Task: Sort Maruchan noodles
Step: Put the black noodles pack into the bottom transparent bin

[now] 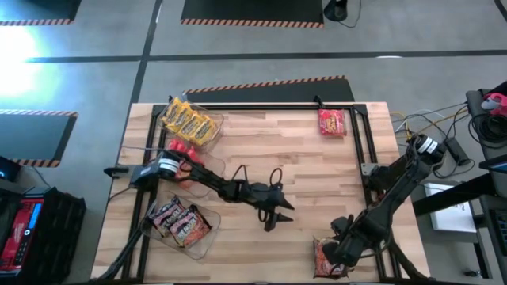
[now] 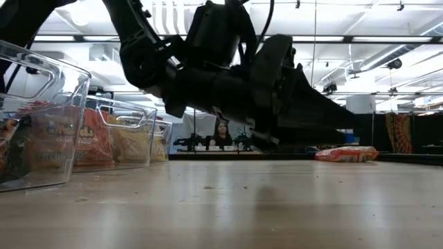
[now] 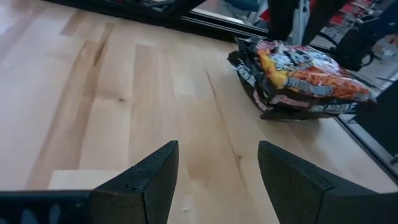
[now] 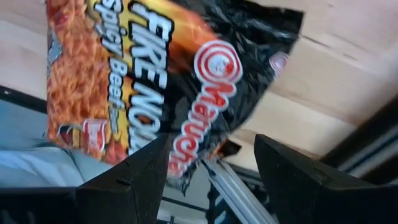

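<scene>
Clearly our right gripper (image 1: 339,252) is nearer: it hovers spread and empty right over the dark packet (image 1: 326,258) at the table's (image 1: 301,158) near right corner; our left gripper (image 1: 275,220), spread too, waits mid-table.

From above, we see the right gripper (image 1: 339,252) covering much of the dark noodle packet (image 1: 326,260) at the table's (image 1: 301,166) near right corner; its label is too small to read there. In the right wrist view we lose that packet's (image 4: 155,81) upper part past the frame edge. At table height, the left arm (image 2: 228,76) hides the room behind it, and packet labels in the clear bins (image 2: 41,138) stay blurred.
</scene>
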You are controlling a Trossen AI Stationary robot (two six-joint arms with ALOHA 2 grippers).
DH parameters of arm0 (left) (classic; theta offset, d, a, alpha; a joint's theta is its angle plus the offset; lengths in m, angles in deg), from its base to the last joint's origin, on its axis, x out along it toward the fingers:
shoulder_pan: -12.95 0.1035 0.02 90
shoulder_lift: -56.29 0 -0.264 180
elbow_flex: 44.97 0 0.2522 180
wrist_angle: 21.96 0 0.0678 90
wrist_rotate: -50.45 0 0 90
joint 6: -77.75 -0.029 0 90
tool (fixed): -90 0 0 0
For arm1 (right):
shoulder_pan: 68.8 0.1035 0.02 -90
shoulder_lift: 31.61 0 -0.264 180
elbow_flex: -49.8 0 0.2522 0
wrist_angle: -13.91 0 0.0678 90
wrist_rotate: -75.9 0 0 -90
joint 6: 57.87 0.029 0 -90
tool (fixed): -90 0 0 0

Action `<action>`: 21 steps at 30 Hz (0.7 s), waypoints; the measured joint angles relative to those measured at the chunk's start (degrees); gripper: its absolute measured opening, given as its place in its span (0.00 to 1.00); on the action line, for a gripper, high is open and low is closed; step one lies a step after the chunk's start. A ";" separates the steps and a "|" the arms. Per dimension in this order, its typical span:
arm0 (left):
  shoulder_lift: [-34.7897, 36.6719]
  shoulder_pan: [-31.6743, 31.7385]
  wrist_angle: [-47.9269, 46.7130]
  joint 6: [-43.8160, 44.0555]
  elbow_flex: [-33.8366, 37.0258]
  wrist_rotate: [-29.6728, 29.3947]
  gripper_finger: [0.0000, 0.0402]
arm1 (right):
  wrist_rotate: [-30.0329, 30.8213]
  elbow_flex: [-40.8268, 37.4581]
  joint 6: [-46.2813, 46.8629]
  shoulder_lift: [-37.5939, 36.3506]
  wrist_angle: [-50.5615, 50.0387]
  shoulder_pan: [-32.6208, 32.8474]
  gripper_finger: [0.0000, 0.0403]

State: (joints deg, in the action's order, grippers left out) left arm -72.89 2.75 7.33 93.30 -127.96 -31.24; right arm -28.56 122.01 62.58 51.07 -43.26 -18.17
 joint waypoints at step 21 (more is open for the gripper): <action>0.00 -0.87 -1.03 -0.04 -0.07 1.80 0.51 | 22.10 -8.17 -12.46 -0.17 7.84 -7.08 0.56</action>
State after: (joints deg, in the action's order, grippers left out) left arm -72.89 1.88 6.30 93.26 -128.03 -29.44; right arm -6.46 113.84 50.12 50.89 -35.42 -25.25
